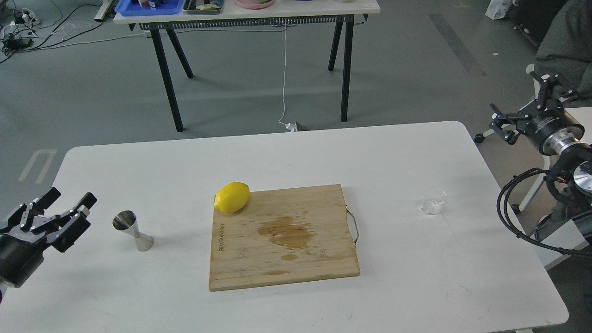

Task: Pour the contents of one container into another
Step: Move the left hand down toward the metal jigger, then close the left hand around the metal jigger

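Observation:
The small clear glass cup (433, 202) stands on the white table (416, 277) at the right, beyond the cutting board's handle. The steel jigger (133, 230) stands upright at the left of the table. My left gripper (71, 197) hovers just left of the jigger, open, with nothing between its fingers. My right gripper (525, 102) is off the table's far right corner, well above and to the right of the cup, open and empty.
A wooden cutting board (323, 212) with a wet brown stain (286, 232) lies mid-table. A yellow lemon (232, 197) rests on its far left corner. Behind stands another table (249, 16) with trays; a person (566, 37) sits at the far right.

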Controlling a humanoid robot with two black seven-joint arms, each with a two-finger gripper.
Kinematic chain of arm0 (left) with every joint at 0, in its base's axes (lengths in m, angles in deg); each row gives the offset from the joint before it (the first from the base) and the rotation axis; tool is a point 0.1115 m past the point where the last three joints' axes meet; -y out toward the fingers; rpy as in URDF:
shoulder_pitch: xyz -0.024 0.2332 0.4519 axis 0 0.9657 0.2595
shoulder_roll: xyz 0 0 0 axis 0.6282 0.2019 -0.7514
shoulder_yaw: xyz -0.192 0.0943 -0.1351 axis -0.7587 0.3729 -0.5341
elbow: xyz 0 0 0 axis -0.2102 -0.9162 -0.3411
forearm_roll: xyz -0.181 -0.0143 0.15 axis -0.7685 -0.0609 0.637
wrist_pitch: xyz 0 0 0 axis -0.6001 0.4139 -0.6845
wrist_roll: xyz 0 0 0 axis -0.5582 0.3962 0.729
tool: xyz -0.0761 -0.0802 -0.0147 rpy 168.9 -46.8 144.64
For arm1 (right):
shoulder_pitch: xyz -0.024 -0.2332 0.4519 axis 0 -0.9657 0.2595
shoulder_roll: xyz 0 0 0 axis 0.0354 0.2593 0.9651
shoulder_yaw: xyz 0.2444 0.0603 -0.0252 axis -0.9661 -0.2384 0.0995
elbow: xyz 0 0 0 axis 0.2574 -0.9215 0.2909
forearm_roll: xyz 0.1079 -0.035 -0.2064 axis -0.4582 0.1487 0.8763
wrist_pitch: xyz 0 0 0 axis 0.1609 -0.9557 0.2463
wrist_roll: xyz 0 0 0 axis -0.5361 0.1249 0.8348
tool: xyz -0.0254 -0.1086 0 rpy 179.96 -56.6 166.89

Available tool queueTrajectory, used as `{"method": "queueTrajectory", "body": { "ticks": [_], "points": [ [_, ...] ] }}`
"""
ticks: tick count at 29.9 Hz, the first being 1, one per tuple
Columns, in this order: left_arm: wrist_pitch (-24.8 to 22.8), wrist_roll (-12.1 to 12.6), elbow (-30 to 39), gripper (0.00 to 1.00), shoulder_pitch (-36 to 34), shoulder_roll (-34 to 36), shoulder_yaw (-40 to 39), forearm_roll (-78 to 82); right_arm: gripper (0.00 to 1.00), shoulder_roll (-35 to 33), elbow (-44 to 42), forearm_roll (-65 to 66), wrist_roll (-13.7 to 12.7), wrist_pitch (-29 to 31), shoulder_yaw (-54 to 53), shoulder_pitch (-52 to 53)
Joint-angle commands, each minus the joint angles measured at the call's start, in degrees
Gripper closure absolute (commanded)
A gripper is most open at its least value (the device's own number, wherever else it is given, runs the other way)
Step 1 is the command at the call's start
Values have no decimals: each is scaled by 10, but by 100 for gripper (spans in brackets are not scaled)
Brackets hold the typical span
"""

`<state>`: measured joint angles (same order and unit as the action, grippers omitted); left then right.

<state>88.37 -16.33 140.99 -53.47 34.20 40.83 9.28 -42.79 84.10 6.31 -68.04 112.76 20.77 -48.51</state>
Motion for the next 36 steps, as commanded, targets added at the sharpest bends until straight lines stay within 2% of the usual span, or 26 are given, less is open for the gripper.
{"method": "queueTrajectory", "body": {
  "ticks": [1,6,14,36],
  "points": [
    [0,0,-32,0,6,-32,2,16,2,0,0,0,0,0,-3,0],
    [0,0,-69,0,11,-68,12,31,2,0,0,0,0,0,-3,0],
    [0,0,-71,0,12,-109,35,34,2,-1,0,0,0,0,-3,0],
    [0,0,-161,1,-37,-163,38,37,2,-10,1,0,0,0,-19,-1]
  ]
}}
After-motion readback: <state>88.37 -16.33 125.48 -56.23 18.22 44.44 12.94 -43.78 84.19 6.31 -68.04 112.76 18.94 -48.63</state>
